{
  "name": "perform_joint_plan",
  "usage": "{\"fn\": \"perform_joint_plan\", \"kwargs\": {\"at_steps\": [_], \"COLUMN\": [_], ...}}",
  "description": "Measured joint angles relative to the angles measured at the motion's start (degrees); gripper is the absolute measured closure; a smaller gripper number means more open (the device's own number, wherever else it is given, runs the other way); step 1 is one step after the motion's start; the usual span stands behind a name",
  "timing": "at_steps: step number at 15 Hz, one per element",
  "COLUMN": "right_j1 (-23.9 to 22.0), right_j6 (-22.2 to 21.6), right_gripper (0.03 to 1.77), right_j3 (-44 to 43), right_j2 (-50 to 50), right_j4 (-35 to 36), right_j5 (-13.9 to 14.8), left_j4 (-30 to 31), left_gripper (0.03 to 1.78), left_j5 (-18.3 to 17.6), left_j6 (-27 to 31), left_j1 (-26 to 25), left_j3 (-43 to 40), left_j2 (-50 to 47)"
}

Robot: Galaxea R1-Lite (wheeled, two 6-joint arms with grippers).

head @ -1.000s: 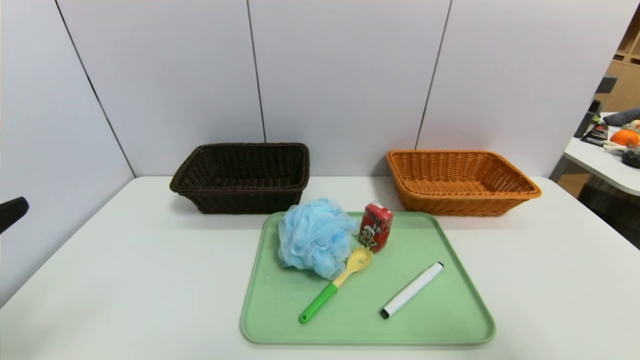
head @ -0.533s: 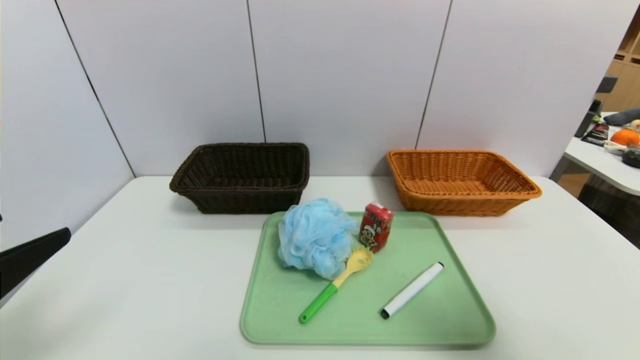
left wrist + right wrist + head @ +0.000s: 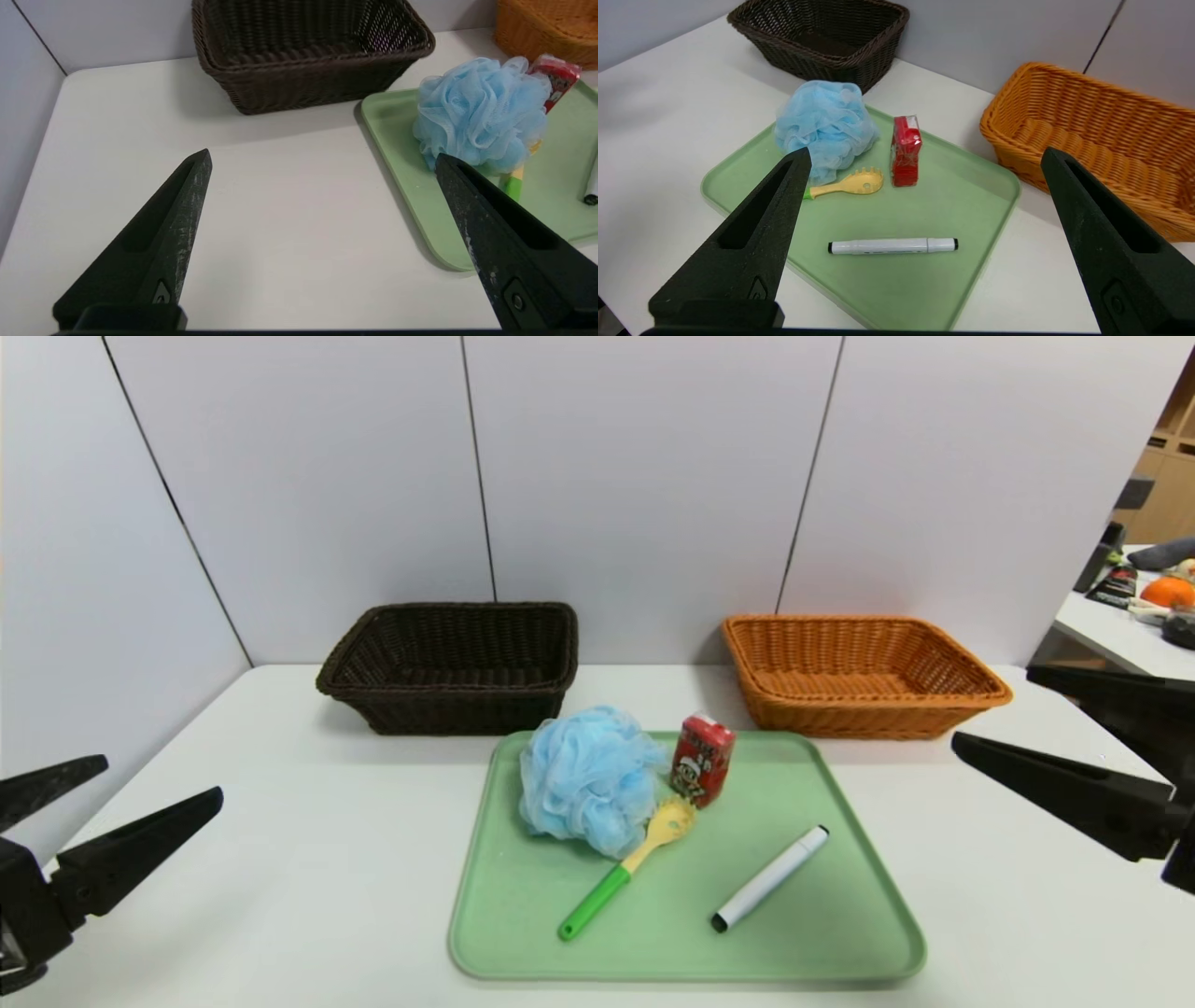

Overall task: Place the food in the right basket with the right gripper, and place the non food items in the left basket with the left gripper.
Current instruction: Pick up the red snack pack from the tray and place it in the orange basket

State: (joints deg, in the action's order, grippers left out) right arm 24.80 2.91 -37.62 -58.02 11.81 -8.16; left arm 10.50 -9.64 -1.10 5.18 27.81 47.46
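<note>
A green tray [image 3: 840,933] in the middle of the white table holds a blue bath pouf [image 3: 583,775], a red snack pack [image 3: 702,758] standing upright, a yellow spoon with a green handle [image 3: 635,859] and a white marker [image 3: 770,877]. Behind it stand a dark brown basket [image 3: 448,709] on the left and an orange basket [image 3: 859,714] on the right. My left gripper [image 3: 164,777] hangs open over bare table left of the tray, with nothing in it. My right gripper [image 3: 990,705] is open and empty too, right of the tray beside the orange basket. The wrist views show the pouf [image 3: 481,109] and the marker [image 3: 893,246].
Grey wall panels close off the table behind the baskets and along the left. A second table [image 3: 1120,635] with an orange object [image 3: 1167,590] and other clutter stands off to the far right.
My left gripper has come in from the left edge toward the table. My right gripper has entered the view at the right edge. The objects on the tray have not moved.
</note>
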Motion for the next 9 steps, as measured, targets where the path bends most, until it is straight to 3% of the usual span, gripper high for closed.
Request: {"fn": "perform_joint_plan", "kwargs": {"at_steps": [5, 9], "right_j1": [3.8, 6.7], "right_j6": [-1.5, -1.7], "right_gripper": [0.1, 0.1], "right_j3": [4.8, 9.0], "right_j2": [-2.4, -4.1], "right_j4": [0.9, 6.3], "right_j5": [-0.2, -0.2], "left_j4": [0.4, 0.4], "left_gripper": [0.12, 0.12], "left_j5": [0.0, 0.0], "left_j6": [-0.3, -0.3], "left_j1": [5.5, 7.4], "left_j3": [-3.4, -5.8], "left_j2": [0.4, -0.8]}}
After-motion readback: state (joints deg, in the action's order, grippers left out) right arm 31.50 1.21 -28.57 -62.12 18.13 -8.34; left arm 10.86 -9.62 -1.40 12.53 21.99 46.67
